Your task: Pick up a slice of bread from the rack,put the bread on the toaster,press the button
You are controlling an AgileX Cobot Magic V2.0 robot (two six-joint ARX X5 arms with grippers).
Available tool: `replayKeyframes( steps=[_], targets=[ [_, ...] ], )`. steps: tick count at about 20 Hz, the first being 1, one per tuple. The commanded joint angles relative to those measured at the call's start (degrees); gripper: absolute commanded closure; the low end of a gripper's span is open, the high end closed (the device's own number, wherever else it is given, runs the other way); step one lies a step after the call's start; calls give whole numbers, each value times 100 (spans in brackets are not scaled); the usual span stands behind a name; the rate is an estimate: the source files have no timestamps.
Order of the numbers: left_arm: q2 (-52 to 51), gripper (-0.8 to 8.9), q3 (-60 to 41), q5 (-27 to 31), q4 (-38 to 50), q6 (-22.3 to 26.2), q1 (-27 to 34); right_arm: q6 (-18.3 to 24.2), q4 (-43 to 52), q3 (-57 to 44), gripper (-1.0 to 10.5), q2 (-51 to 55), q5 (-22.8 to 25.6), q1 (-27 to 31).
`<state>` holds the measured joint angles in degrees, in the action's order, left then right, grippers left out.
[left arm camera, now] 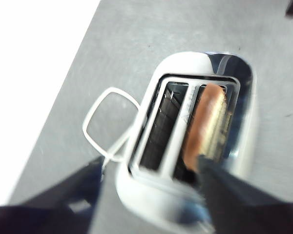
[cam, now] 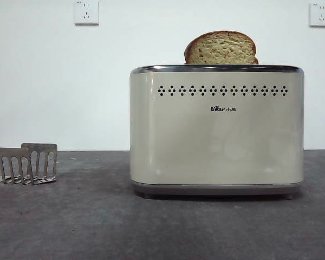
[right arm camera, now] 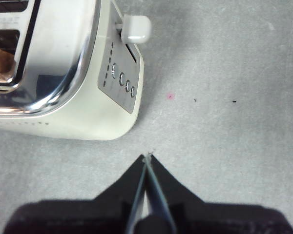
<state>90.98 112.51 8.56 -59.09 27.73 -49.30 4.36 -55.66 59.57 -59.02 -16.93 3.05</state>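
Observation:
The cream toaster [cam: 216, 132] stands on the grey table. The slice of bread [cam: 221, 48] stands upright in one of its slots, its rounded top sticking out. In the left wrist view the bread [left arm camera: 205, 124] sits in one slot of the toaster [left arm camera: 185, 195], and my left gripper [left arm camera: 149, 168] hangs above it, open and empty. In the right wrist view my right gripper [right arm camera: 147, 158] is shut and empty, over the table beside the toaster's end with the white lever [right arm camera: 136, 28] and round buttons [right arm camera: 122, 79]. The grey rack [cam: 24, 163] stands empty at the left.
A white power cord [left arm camera: 105, 124] loops on the table beside the toaster. A white wall with two sockets [cam: 86, 12] stands behind the table. Neither arm shows in the front view.

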Motion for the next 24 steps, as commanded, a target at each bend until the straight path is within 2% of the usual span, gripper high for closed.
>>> replayKeyframes(
  steps=[1, 4, 6, 8, 9, 14, 19, 24],
  targets=[
    [-247, 829, -33, 7, -595, -1176, -13, 33, 52, 17, 947, -7, -2, -9],
    [-549, 822, -33, 7, -1340, -1867, 0, -557, 654, 17, 951, -13, -251, 15],
    [-664, 822, -37, 4, -1648, -2142, 24, -962, 1246, 20, 952, -151, -970, 216],
    [-809, 822, -35, -9, -1648, -2481, 24, -1180, 1666, 24, 953, -516, -1821, 573],
    [-874, 822, -35, -31, -1652, -2570, 24, -1235, 1788, 31, 954, -772, -2297, 713],
    [-1325, 822, -68, -708, -1655, -3130, -269, -1329, 2332, 42, 954, -2127, -3849, 1274],
    [-1700, 822, -662, -708, -1655, -3501, -667, -1261, 2592, 114, 954, -2988, -4212, 1115],
    [-2194, 822, -1893, -586, -1655, -4022, -728, -1224, 2627, 352, 954, -3296, -3993, 966]
  ],
)
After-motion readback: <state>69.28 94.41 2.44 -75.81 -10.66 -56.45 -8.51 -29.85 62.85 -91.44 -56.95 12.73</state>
